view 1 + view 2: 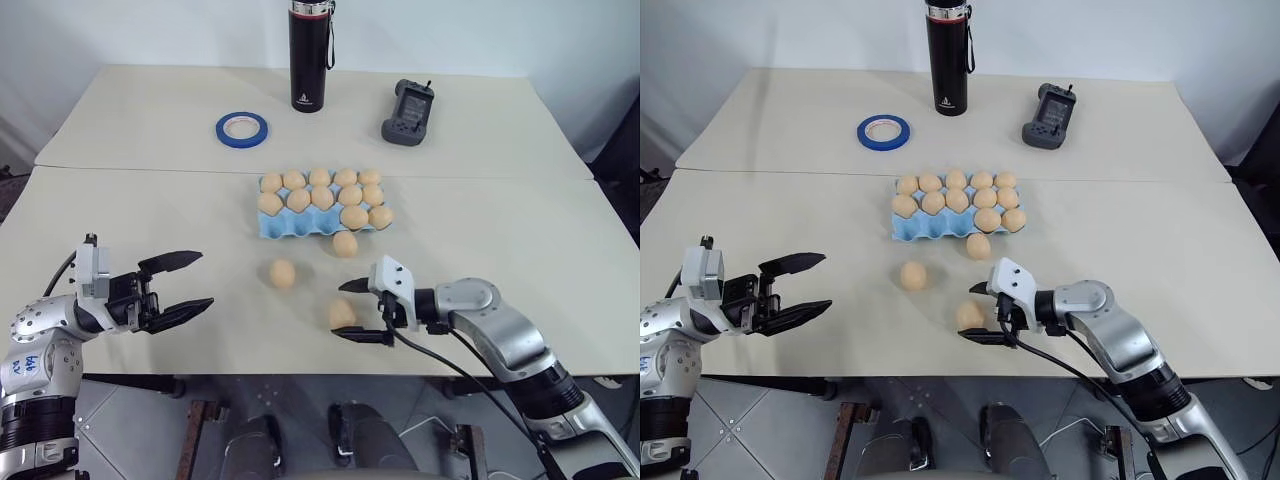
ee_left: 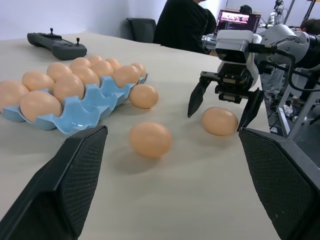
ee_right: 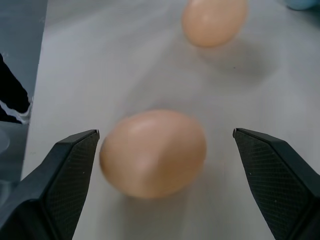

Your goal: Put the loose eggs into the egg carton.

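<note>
The light blue egg carton (image 1: 276,229) lies mid-table with several tan eggs in its cups; its near-row cups on the left are bare (image 2: 80,112). Three loose eggs lie in front of it: one against the carton's near edge (image 1: 345,243), one further left (image 1: 283,273), and the nearest one (image 1: 341,316). My right gripper (image 1: 344,310) is open, pointing left, its two fingers straddling the nearest egg (image 3: 152,152) without closing on it. Well off to the left, my left gripper (image 1: 205,279) hangs open above the table and holds nothing.
At the back of the table stand a black bottle (image 1: 309,55), a blue tape roll (image 1: 241,127) and a black handheld controller (image 1: 408,112). A seam runs between the two tabletops behind the carton. A person in dark clothes (image 2: 182,25) sits beyond the table.
</note>
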Robot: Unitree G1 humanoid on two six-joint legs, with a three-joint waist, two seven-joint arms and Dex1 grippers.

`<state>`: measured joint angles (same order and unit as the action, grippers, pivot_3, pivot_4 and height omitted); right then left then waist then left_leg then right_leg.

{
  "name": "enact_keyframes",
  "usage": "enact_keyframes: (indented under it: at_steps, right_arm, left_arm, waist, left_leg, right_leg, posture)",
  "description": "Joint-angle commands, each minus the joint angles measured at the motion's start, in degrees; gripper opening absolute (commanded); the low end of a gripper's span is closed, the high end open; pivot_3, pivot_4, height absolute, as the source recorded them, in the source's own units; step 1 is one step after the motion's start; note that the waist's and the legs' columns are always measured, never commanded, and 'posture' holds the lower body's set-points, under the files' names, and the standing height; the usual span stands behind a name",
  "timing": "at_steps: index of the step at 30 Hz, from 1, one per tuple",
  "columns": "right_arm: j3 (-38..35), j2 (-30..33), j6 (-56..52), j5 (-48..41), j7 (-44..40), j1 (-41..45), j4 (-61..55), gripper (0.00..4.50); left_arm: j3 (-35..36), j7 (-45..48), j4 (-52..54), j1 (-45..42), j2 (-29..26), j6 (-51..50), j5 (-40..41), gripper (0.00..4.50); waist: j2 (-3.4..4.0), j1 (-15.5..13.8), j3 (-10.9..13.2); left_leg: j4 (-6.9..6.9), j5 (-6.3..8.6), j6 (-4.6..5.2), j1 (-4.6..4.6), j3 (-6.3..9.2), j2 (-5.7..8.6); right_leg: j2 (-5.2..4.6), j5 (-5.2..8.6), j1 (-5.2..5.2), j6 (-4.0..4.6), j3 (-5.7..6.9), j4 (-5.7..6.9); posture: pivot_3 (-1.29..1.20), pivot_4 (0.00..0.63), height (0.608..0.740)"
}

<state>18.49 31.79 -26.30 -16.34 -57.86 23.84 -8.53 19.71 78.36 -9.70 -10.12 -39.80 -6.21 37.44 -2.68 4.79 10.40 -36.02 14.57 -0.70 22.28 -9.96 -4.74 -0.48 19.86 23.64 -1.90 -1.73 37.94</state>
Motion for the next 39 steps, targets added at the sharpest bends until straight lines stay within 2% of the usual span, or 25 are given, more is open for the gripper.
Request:
enact_keyframes:
  at_steps: [1,7,9,12,17,24,29,34,39]
  right_arm:
    - [-0.45,-0.47,0.76,-0.3,-0.89,0.66,-0.93,4.11]
    - [-1.57,0.49,-0.32,-0.45,-1.29,-0.18,-2.54,2.34]
    - [-2.18,0.48,-0.54,-0.8,-1.16,-0.06,-3.06,2.24]
    - [-4.23,-1.05,-1.71,-2.12,0.4,1.63,-3.32,2.24]
    - [-9.03,-8.19,-1.98,-3.1,7.48,11.07,2.78,2.23]
    - [-7.7,-16.21,6.06,3.01,13.04,22.85,19.69,2.23]
    - [-5.46,-19.35,13.12,9.14,15.66,26.76,30.74,2.23]
    - [-5.92,-20.22,15.54,11.45,16.89,28.13,35.63,2.23]
    - [-6.97,-19.57,15.04,12.43,17.45,28.69,36.27,3.9]
  left_arm:
    - [1.49,-0.48,2.02,0.86,-0.15,0.95,0.47,4.5]
    - [1.62,-1.0,2.24,1.35,-0.09,1.26,0.58,4.5]
    - [1.54,-1.09,2.19,1.33,-0.03,1.32,0.61,4.5]
    - [1.29,-1.18,1.99,1.15,0.1,1.57,0.54,4.5]
    - [1.12,-1.12,1.79,0.89,0.19,1.77,0.55,4.5]
    - [1.24,-1.53,2.27,1.06,0.52,2.19,0.54,4.5]
    - [2.2,-2.24,3.81,2.44,0.46,2.29,0.88,4.5]
    - [3.11,-3.01,5.13,3.75,0.27,2.18,1.19,4.5]
    - [3.61,-3.23,5.59,4.39,0.26,2.15,1.25,4.5]
  waist:
    - [0.0,-0.02,0.0]
    - [0.0,-0.01,0.0]
    - [0.0,-0.01,0.0]
    - [0.0,0.03,0.0]
    - [0.01,0.45,0.0]
    - [0.01,0.33,0.0]
    - [0.01,0.51,0.0]
    - [0.02,1.07,0.01]
    - [0.02,1.74,0.01]
  left_leg:
    - [0.01,0.0,0.0,0.0,0.0,0.0]
    - [0.02,0.01,-0.01,0.0,0.0,0.0]
    - [0.01,0.01,-0.01,0.0,0.0,0.0]
    - [0.01,0.01,0.0,0.0,0.0,0.0]
    - [0.0,-0.01,0.0,-0.02,-0.01,0.0]
    - [0.02,-0.08,-0.14,0.01,-0.02,-0.01]
    - [0.02,-0.05,-0.13,0.11,-0.05,-0.01]
    - [0.02,-0.06,-0.15,0.12,-0.06,-0.02]
    - [0.02,-0.08,-0.17,0.1,-0.05,-0.02]
  right_leg:
    - [0.0,0.0,0.0,0.0,0.0,0.0]
    - [0.0,0.0,0.01,0.0,0.0,-0.01]
    - [0.0,0.0,0.0,0.0,0.01,0.0]
    - [0.0,0.0,0.0,0.0,0.0,0.01]
    - [0.01,-0.01,0.05,0.01,-0.03,0.15]
    - [0.01,0.01,0.07,0.07,0.02,0.11]
    - [0.0,0.02,0.12,0.04,0.01,0.01]
    - [0.01,0.03,0.14,0.04,0.0,0.05]
    - [0.0,0.03,0.14,0.04,0.01,0.13]
  posture:
    - [0.0,0.15,0.74]
    - [0.0,0.15,0.74]
    - [0.0,0.15,0.74]
    - [0.0,0.15,0.74]
    - [0.0,0.15,0.74]
    - [0.0,0.15,0.74]
    - [0.0,0.15,0.74]
    - [0.0,0.15,0.74]
    - [0.0,0.15,0.74]
